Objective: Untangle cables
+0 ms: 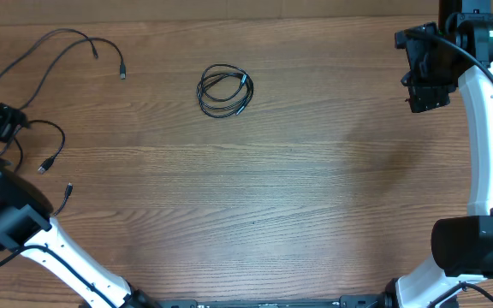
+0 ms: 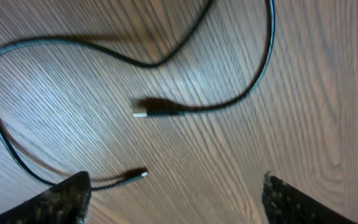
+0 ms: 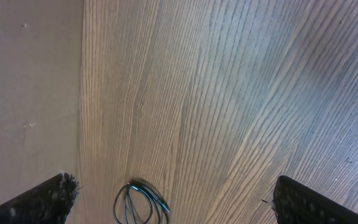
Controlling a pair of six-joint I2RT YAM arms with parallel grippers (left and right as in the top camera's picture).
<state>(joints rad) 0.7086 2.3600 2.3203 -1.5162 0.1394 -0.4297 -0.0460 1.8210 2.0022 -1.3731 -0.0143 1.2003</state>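
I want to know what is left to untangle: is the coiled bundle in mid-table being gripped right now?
No: the coiled bundle lies by itself on the table, with nothing touching it.

I read this as robotics lab or test bench, not home. Evidence: left arm (image 1: 65,248) and right arm (image 1: 486,128), both white and black, rise from near edge of wood-grain table (image 1: 315,180). Green light (image 1: 491,35) glows on right arm. Thin black cords (image 1: 224,91) lie on tabletop, one coiled, others loose. Beyond table edge, right wrist view shows plain grey surface (image 3: 30,93); wall or floor, can't tell.
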